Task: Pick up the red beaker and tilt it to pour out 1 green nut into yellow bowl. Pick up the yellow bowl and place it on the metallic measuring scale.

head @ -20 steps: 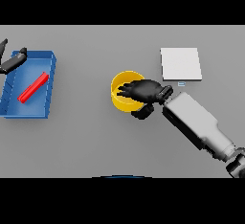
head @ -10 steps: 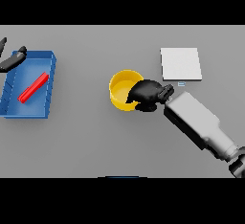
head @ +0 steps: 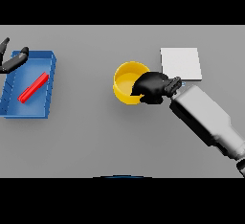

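Note:
The yellow bowl (head: 126, 82) is at the table's middle, and my right hand (head: 152, 87) has its fingers curled over the bowl's right rim. The metallic measuring scale (head: 181, 63) is a pale square plate just right of the bowl, behind the hand. My left hand (head: 13, 61) shows at the far left edge, fingers relaxed, above the blue tray's back corner. No green nut is visible; the red beaker lies in the tray.
A blue tray (head: 48, 86) sits at the left side of the grey table, holding the red beaker. My right forearm (head: 206, 120) runs from the lower right toward the bowl.
The right hand has closed its fingers on the bowl's right rim and moved up and right with the bowl. The bowl has shifted slightly up and right. The left hand stays put.

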You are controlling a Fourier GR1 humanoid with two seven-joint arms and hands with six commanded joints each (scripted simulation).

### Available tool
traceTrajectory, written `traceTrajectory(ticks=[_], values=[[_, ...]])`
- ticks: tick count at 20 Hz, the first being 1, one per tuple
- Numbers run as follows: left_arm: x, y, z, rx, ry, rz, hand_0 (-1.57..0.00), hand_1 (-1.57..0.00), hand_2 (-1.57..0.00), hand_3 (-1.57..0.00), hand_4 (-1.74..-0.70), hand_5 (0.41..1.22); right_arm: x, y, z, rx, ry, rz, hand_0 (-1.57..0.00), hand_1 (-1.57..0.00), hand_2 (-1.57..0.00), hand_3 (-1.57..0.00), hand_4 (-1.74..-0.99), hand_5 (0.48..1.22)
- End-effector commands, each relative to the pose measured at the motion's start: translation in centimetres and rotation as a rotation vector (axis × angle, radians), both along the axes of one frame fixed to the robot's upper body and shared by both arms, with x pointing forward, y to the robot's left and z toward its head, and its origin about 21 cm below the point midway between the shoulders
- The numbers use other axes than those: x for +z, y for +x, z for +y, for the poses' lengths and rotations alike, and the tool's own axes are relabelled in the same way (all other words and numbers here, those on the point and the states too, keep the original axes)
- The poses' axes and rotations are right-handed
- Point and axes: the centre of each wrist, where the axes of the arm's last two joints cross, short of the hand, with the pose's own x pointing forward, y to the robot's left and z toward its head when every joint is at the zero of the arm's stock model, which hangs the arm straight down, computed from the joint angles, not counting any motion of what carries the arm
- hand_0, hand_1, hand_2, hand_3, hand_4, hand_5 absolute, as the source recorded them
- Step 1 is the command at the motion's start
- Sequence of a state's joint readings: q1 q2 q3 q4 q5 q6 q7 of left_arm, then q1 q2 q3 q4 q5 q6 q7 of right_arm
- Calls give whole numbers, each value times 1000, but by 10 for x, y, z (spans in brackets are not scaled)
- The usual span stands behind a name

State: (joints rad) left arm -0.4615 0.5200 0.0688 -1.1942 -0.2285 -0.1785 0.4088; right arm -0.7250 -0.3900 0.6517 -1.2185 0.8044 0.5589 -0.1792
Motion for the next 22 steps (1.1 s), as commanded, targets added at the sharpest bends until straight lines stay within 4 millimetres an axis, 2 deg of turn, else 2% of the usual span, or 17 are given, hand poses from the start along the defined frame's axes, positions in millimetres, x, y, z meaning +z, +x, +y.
traceTrajectory(ticks=[1,4,8,9,12,17,22], values=[[0,1,1,-1,4,4,1,1,1,1,-770,705,4,-1,1,-9,-2,-11,-1551,-1550,-1481,-1157,-1734,1216],[3,2,3,0,-16,0,1,1,1,1,-782,702,22,-4,-3,-39,-8,-50,-1561,-1560,-1433,-1215,-1737,1219],[4,4,4,1,-37,-1,1,1,1,1,-799,704,27,-9,-8,-68,-14,-78,-1567,-1567,-1507,-1179,-1739,1219],[3,4,3,-2,-38,-6,1,1,1,1,-800,704,33,-7,-15,-90,-7,-82,-1520,-1567,-1520,-1179,-1740,1219],[4,1,4,11,-60,1,1,1,1,1,-820,717,47,2,-30,-147,-4,-131,-1545,-1569,-1487,-1183,-1740,1220],[9,-3,-2,17,-67,15,1,1,1,1,-840,737,54,26,-61,-244,26,-218,-1562,-1570,-1538,-1151,-1741,1221],[12,-5,-1,35,-62,22,1,1,1,1,-852,760,46,46,-93,-353,10,-249,-1568,-1571,-1553,-1154,-1741,1221]])
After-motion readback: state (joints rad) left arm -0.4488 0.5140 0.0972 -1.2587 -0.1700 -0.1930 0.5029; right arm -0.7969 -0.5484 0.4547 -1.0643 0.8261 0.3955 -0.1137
